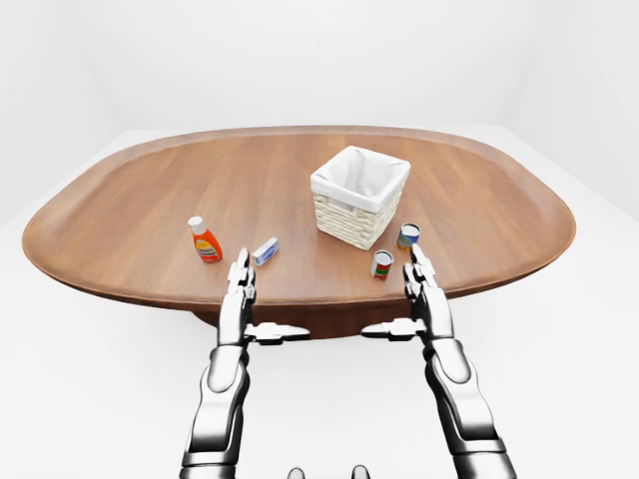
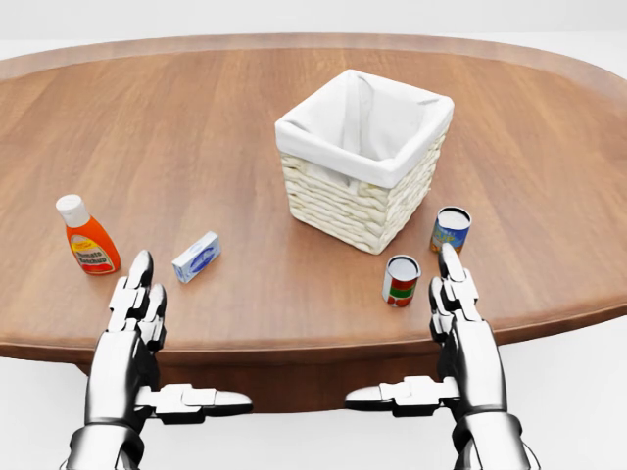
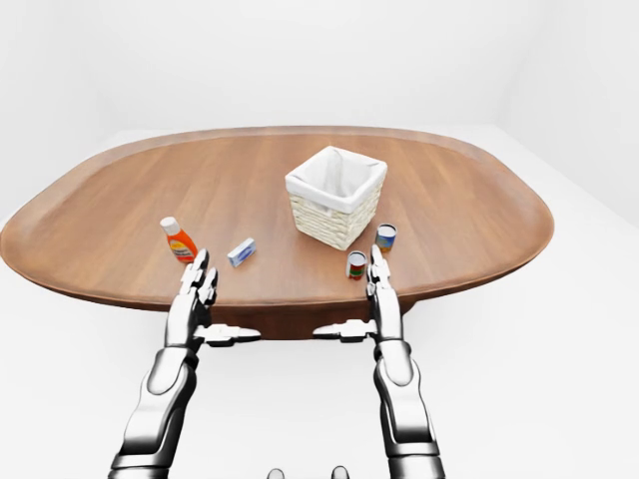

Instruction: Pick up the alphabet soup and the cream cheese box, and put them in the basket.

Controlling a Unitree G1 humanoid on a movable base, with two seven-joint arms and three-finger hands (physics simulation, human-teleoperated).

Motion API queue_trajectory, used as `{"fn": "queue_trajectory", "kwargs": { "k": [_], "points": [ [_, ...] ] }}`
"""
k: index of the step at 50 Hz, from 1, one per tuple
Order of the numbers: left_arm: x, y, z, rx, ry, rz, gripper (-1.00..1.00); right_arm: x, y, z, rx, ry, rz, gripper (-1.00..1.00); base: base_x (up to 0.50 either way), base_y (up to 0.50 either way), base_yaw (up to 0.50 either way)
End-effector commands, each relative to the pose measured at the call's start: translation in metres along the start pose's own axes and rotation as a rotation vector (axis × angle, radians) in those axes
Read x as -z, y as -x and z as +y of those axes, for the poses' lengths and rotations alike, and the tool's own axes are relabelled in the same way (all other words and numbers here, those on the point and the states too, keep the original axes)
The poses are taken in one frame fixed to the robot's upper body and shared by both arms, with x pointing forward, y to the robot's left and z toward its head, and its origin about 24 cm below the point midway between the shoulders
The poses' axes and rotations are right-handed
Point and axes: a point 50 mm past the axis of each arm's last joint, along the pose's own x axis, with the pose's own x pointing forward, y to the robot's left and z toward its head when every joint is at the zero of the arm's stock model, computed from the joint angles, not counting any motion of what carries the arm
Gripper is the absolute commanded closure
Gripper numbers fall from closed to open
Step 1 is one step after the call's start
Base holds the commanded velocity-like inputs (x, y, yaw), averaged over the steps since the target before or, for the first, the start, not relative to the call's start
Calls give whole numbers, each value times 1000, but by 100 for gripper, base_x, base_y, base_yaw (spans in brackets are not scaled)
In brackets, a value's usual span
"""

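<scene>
Hovering flat and empty, your right hand (image 2: pixel 460 323) sits just in front of the blue alphabet soup can (image 2: pixel 400 280) beside the basket (image 2: pixel 333 196), while your flat left hand (image 2: pixel 132 323) trails the cream cheese box (image 2: pixel 196 257), up-right.

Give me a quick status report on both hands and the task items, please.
Left robot hand and right robot hand open, empty. Blue-labelled alphabet soup can and small blue-white cream cheese box on the table, outside the white-lined wicker basket. Nothing blocking.
</scene>
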Motion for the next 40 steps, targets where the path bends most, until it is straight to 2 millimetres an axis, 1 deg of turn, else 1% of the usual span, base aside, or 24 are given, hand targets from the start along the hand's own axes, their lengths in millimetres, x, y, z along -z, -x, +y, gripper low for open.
{"fn": "queue_trajectory", "kwargs": {
  "k": [1,18,29,40],
  "points": [
    [-1,1,5,14,-6,-6,-100,2,-1,-6,-13,1,1,-100,0,0,0],
    [1,0,5,16,-7,-6,-100,2,-1,-5,-24,-15,8,-100,0,0,0],
    [-2,1,6,6,-7,-18,-100,3,-1,-6,-30,-17,14,-100,0,0,0],
    [0,0,5,9,-10,-12,-100,4,-1,-6,-34,-20,13,-100,0,-20,0]
  ]
}}
